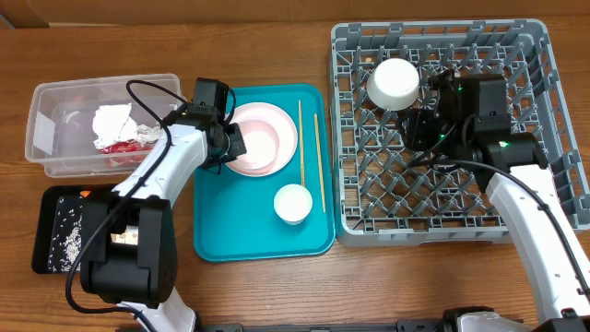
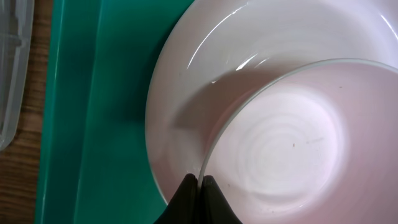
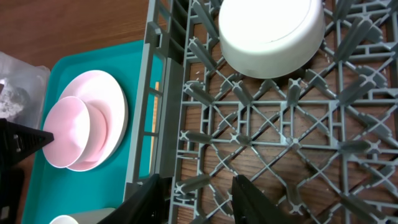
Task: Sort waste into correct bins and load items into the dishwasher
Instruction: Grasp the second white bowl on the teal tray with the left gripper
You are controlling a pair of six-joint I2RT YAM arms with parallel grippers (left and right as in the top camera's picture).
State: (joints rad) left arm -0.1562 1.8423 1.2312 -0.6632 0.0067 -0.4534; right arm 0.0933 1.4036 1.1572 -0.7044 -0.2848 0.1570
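The bowl [image 2: 280, 143] rests on the pink plate [image 2: 180, 68], upper middle of the overhead view, on the teal tray [image 1: 230, 231]. The left gripper [image 2: 200, 183] is clamped on the bowl's rim. At right, the right gripper [image 3: 199, 199] hangs open and empty above the rack [image 3: 298, 137].

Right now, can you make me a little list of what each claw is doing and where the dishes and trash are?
left claw: shut on the rim of the pinkish bowl, over the pink plate
right claw: open, empty, over the dish rack
white bowl: upside down in the dish rack
small white cup: on the teal tray
napkin, red wrapper: in the clear tub
rice: in the black tray
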